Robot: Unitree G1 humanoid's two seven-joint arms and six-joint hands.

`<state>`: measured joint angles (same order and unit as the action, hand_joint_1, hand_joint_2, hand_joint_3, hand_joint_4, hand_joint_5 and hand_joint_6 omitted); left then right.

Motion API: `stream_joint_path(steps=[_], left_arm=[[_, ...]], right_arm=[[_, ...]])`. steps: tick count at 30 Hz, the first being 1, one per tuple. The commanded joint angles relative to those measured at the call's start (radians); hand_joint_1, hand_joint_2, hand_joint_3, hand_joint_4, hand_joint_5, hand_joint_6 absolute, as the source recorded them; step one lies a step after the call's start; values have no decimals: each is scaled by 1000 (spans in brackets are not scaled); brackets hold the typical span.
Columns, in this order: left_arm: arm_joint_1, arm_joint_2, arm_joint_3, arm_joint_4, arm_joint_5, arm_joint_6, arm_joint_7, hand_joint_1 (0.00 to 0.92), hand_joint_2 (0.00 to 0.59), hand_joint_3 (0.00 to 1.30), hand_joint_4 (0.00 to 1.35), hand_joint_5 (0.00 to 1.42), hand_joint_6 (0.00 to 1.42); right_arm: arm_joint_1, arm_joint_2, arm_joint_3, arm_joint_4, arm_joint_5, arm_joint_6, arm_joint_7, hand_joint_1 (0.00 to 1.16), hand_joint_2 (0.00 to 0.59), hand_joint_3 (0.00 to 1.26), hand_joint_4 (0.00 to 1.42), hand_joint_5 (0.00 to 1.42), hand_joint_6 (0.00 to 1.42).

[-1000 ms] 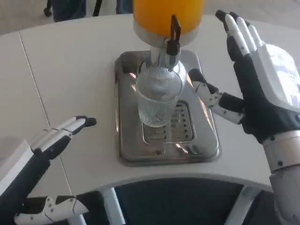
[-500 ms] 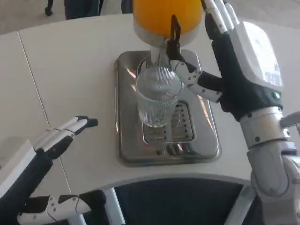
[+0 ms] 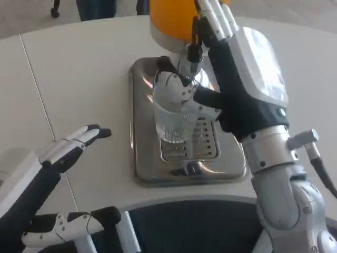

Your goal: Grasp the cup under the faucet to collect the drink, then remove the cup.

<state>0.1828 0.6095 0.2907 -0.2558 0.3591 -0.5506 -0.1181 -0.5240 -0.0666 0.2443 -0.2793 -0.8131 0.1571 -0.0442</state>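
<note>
Ribbed glass cup stands on drip tray under faucet, empty. Right hand at its 3 o'clock, thumb across rim, fingers extended, not clasped. Risk: tipping. Left hand spread at 8 o'clock.

Had silver forearms, white-backed hands — left hand, right hand — with black-and-white fingers, black cable by right wrist.

Clear ribbed glass cup, shiny polished steel drip tray with a slotted grate, matt white table, glossy orange drink tank, black plastic tap handle, smooth white-and-black plastic hands, brushed silver metal forearms
</note>
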Motion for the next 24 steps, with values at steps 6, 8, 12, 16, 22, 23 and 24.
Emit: stream_joint_path(steps=[6, 8, 12, 16, 22, 23, 24], left_arm=[[-10, 3, -13, 15, 2, 12, -15, 61, 109, 191, 52, 148, 290], [-10, 5, -11, 20, 1, 10, -15, 61, 109, 191, 52, 148, 290], [-12, 8, -8, 32, -5, 4, -17, 61, 109, 191, 52, 148, 290], [-17, 10, -7, 41, -11, 2, -19, 61, 109, 191, 52, 148, 290], [-17, 11, -5, 52, -19, -1, -24, 61, 109, 191, 52, 148, 290], [-17, 12, -4, 54, -20, -2, -24, 61, 109, 191, 52, 148, 290], [-17, 12, -4, 55, -21, -3, -25, 61, 109, 191, 52, 148, 290]], right_arm=[[33, 12, 26, 29, 34, -31, -39, 474, 425, 34, 0, 0, 82], [33, 12, 30, 53, 45, -41, -45, 474, 425, 34, 0, 0, 82], [17, 9, 42, 107, 60, -55, -53, 468, 426, 33, 0, 0, 81], [-5, 5, 60, 140, 47, -45, -42, 462, 426, 28, 0, 0, 80], [-33, 0, 84, 175, 35, -26, -18, 451, 426, 15, 0, 0, 78], [-37, 0, 86, 180, 34, -25, -16, 450, 426, 15, 0, 0, 78], [-41, 0, 89, 184, 33, -24, -14, 441, 433, 15, 0, 0, 67]])
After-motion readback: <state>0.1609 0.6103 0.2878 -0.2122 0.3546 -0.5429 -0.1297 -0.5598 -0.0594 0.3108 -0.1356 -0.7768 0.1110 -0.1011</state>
